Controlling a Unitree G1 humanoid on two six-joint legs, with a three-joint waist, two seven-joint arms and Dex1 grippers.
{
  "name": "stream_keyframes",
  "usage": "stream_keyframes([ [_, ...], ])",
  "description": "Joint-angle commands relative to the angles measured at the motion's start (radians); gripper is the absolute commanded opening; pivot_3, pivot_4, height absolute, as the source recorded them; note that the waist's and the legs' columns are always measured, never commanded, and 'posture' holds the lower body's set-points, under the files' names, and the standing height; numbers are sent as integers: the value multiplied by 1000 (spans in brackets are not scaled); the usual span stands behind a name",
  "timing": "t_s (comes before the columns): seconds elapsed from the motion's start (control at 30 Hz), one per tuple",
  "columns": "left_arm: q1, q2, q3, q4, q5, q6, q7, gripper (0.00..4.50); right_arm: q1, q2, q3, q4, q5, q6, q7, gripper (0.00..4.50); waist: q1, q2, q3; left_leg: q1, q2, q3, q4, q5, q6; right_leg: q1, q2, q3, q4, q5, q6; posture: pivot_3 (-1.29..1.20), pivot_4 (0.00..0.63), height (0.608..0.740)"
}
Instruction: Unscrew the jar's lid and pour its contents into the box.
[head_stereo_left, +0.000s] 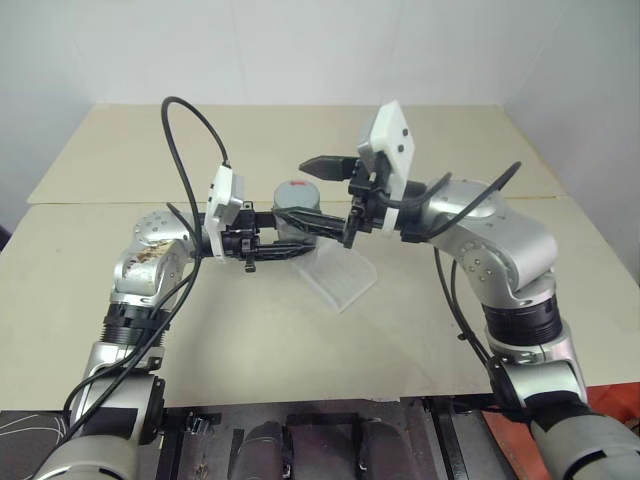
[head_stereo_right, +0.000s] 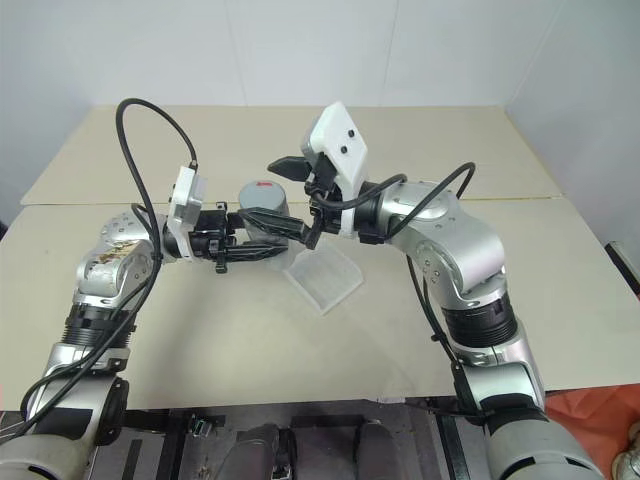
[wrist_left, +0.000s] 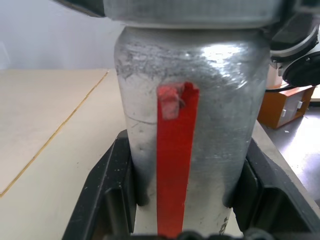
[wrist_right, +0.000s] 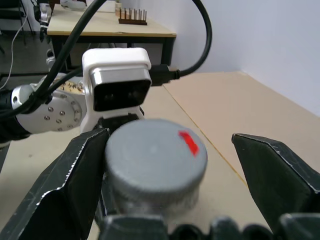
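One jar is held upright above a beige table, its long axis vertical and its mouth pointing up. One round grey lid with a small red mark sits on top of it. The left gripper reaches in level from the robot's left, its two black fingers pressed against the jar's silvery sides, either side of a red label strip. The right gripper comes from the opposite side with its jaws spread wide, one finger on each side of the lid. One shallow clear box lies on the table just below and beside the jar. Whether anything lies in the box or the jar cannot be told.
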Motion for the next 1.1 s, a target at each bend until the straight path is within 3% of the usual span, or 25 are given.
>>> stream_keyframes([
  [0.03, -2, 19, 26, -47, -34, -1, -16, 2050, -10, -38, -78, -1, 2, -2, -7, 4463, 0, 0, 0, 0, 0, 0, 0, 0, 0, 0, 0, 0, 0, 0, 0, 0, 150, 740],
  [0.63, 12, 31, 23, -68, -41, 13, -4, 2050, 59, -102, -118, -127, 123, 20, 62, 4463, 0, 0, 0, 0, 0, 0, 0, -1, 1, 0, 0, 0, 0, 0, 0, 0, 150, 740],
  [0.77, 15, 24, 15, -71, -39, 14, 2, 2050, 30, -51, -79, -164, 138, 35, 33, 4463, -1, 0, 0, 0, 0, 0, 0, -1, 1, 0, 0, 0, 0, 0, 0, 0, 150, 740],
  [1.1, 18, 27, 11, -89, -47, 19, 3, 2050, -50, 70, 21, -27, -4, -4, -34, 4463, 2, 0, 0, 0, 0, 0, 0, 1, -1, 0, 0, 0, 0, 0, 0, 0, 150, 740],
])
